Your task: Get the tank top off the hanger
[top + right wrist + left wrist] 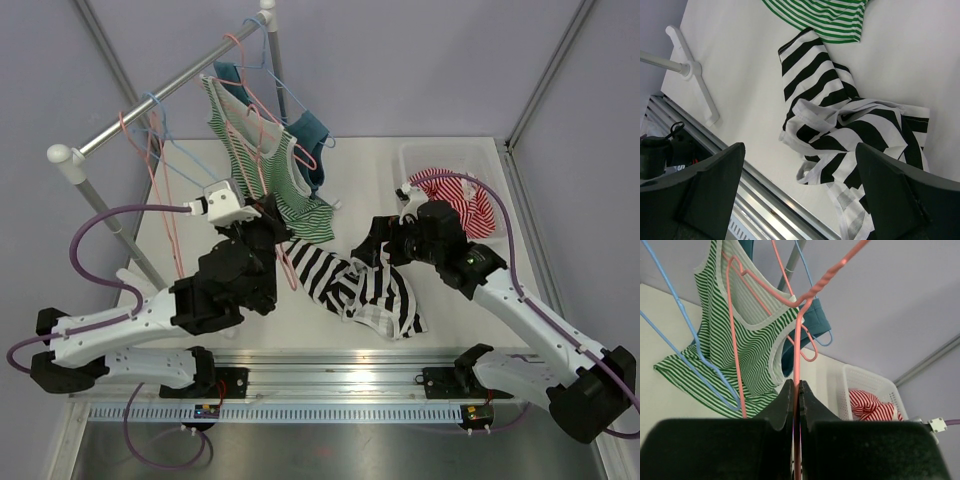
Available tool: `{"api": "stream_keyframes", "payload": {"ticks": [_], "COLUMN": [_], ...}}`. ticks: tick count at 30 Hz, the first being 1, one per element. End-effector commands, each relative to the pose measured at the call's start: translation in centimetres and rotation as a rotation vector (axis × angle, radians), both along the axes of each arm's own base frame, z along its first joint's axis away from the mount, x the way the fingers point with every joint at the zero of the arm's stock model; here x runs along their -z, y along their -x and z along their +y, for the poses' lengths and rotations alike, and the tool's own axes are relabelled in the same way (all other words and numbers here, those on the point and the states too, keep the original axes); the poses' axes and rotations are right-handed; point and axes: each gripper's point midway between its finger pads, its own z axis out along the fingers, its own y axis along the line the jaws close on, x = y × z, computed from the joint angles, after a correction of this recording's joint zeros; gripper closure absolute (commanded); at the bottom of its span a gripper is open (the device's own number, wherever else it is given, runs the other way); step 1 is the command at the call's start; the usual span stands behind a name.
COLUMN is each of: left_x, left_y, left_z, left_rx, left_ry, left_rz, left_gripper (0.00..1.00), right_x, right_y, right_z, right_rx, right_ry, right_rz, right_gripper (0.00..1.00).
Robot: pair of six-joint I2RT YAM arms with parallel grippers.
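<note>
A black-and-white striped tank top (360,285) lies crumpled on the white table; it also shows in the right wrist view (855,130). My left gripper (270,222) is shut on the wire of a pink hanger (798,340), with the wire running straight up between the closed jaws (796,386). In the top view a piece of that pink hanger (287,268) shows at the tank top's left edge. My right gripper (372,240) is open and empty, hovering above the tank top (800,146). Whether the top still touches the hanger is hidden.
A green striped tank top (285,180) and a teal garment (310,135) hang from the clothes rail (160,100), beside blue hangers (160,120). A white basket (420,155) holds a red striped garment (460,195). The rack foot (690,67) rests on the table.
</note>
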Motion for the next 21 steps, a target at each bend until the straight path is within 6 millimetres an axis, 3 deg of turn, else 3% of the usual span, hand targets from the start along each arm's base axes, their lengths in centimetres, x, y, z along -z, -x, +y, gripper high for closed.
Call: {"api": "stream_keyframes", "payload": {"ticks": [1, 2, 3, 5, 7, 8, 14, 16, 21], "left_x": [-1.1, -0.5, -1.9, -1.5, -2.2, -2.2, -3.8, -4.0, -3.2], "left_y": [-0.8, -2.1, -2.9, -4.7, -6.0, -6.9, -10.2, -11.1, -12.4], "left_z": [1.9, 3.0, 2.1, 3.6, 3.3, 4.5, 6.8, 6.7, 8.3], "left_rx": [-0.068, -0.099, -0.047, -0.101, -0.07, -0.105, -0.13, -0.106, -0.157], "left_ry": [0.135, 0.078, 0.164, 0.126, 0.139, 0.142, 0.174, 0.165, 0.15], "left_rz": [0.003, 0.018, 0.013, 0.041, 0.033, 0.037, 0.025, 0.027, 0.042], "left_gripper": [1.0, 1.0, 1.0, 1.0, 1.0, 1.0, 1.0, 1.0, 1.0], "right_x": [-1.4, -1.4, -1.7, -2.2, -2.6, -2.8, -3.3, -3.3, -2.8], "right_y": [-1.3, -1.3, -1.3, -1.3, -1.3, -1.4, -1.4, -1.4, -1.6], "right_z": [-0.1, 0.0, 0.1, 0.2, 0.2, 0.1, 0.1, 0.2, 0.5], "right_rx": [0.04, 0.035, 0.03, 0.027, 0.025, 0.029, 0.024, 0.023, 0.013], "right_ry": [0.015, 0.01, 0.001, -0.009, -0.009, -0.007, -0.002, -0.007, -0.006], "right_rz": [-0.048, -0.044, -0.049, -0.056, -0.064, -0.07, -0.074, -0.076, -0.065], "right_gripper": [0.0, 0.01, 0.0, 0.01, 0.01, 0.0, 0.0, 0.0, 0.0]}}
